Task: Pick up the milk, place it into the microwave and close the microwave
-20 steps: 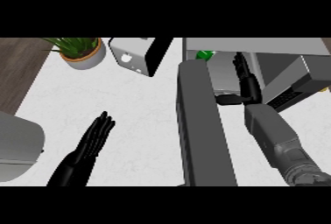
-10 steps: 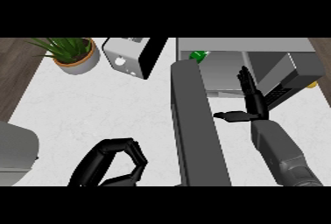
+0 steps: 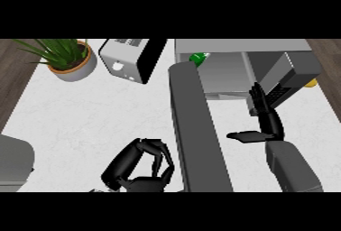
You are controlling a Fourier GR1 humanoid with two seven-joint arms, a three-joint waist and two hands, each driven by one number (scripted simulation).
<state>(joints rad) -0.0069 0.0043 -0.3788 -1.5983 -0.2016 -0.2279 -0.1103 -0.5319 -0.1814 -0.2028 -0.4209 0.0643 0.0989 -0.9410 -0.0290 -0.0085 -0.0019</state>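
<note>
The microwave [image 3: 234, 46] stands at the back right. Its long dark grey door [image 3: 200, 131] swings out toward me. A small green top [image 3: 198, 57], perhaps the milk's, peeks out at the cavity's left edge behind the door's far end; the rest is hidden. My right hand [image 3: 268, 121] is open in front of the cavity, right of the door, fingers straight and pointing away, thumb out to the left, holding nothing. My left hand [image 3: 138, 166] is left of the door near the front edge, fingers curled and holding nothing.
A white toaster [image 3: 128, 59] and a potted plant [image 3: 66, 57] stand at the back left. A grey appliance [image 3: 13, 163] sits at the left edge. A small yellow thing [image 3: 311, 83] lies right of the microwave.
My right hand has drawn back out of the microwave toward me, still open. My left hand went from flat fingers to curled and slid right, nearer the door.
</note>
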